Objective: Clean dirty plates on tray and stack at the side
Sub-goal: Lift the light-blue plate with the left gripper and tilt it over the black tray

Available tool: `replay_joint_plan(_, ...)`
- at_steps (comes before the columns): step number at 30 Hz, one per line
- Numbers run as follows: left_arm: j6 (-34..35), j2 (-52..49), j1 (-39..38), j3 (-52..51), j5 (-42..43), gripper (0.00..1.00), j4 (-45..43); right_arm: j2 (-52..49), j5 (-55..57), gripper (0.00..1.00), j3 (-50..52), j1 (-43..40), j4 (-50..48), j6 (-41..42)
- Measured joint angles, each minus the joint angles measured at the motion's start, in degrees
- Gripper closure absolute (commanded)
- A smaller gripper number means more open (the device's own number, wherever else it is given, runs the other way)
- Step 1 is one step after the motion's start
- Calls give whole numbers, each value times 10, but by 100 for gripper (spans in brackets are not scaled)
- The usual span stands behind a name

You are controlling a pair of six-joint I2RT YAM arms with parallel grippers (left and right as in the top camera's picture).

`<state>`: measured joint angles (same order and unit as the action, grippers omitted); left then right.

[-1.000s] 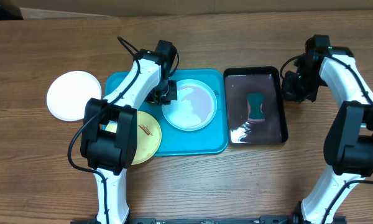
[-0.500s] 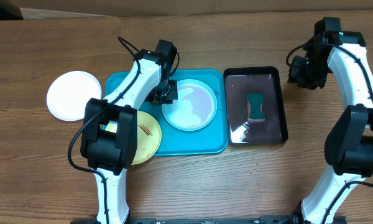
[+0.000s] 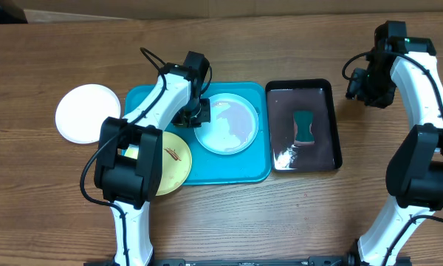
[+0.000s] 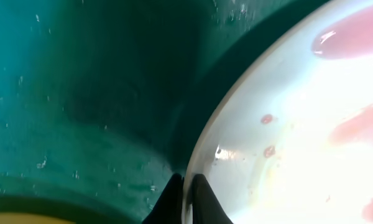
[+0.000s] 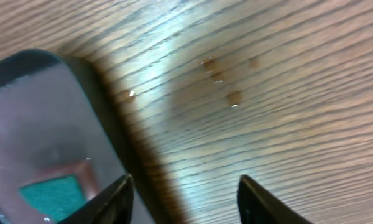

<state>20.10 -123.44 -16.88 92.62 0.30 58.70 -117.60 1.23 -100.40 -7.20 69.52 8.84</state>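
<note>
The left gripper pinches narrowly on the rim of the light blue plate in the tray, its arm stretched over the tray's left end, while the right gripper hangs wide and empty above the table beside the black tray.

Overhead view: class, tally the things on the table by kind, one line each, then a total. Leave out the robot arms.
Plates: 3 (white plate, light blue plate, yellow plate)
Trays: 2 (turquoise tray, black tray)
Sponges: 1 (sponge)
Total: 6
</note>
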Motion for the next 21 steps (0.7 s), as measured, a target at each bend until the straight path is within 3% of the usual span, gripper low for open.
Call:
replay_joint_plan(2,-7,-3,5,14,3,96,23,0,10,21,0,-3,2,3)
replay_joint_plan(6,-16,-6,19,55,4,96,57,0,22,0,0,-28,1,8)
replay_joint_plan(15,-43,-7,47,165,27,96,90,0,35,0,0,-103,0,6)
replay_joint_plan(21,-58,-8,29,238,31,96,88,0,35,0,0,-106,0,6)
